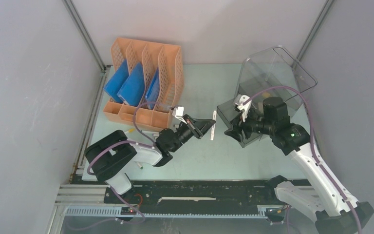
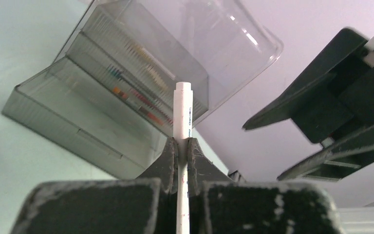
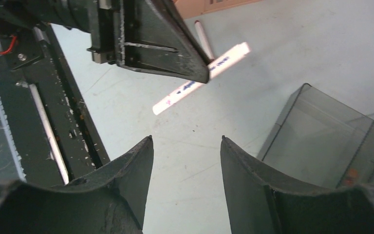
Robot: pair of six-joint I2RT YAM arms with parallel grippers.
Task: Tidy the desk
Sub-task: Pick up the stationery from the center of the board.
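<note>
Desk (image 1: 224,161): left end effector (image 1: 209,126) clamps a white pen (image 1: 212,135), facing the right end effector (image 3: 187,140), parted and empty.

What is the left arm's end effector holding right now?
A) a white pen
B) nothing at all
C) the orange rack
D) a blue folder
A: in the left wrist view, the left end effector is shut on a white pen that sticks out from between its fingers.
</note>
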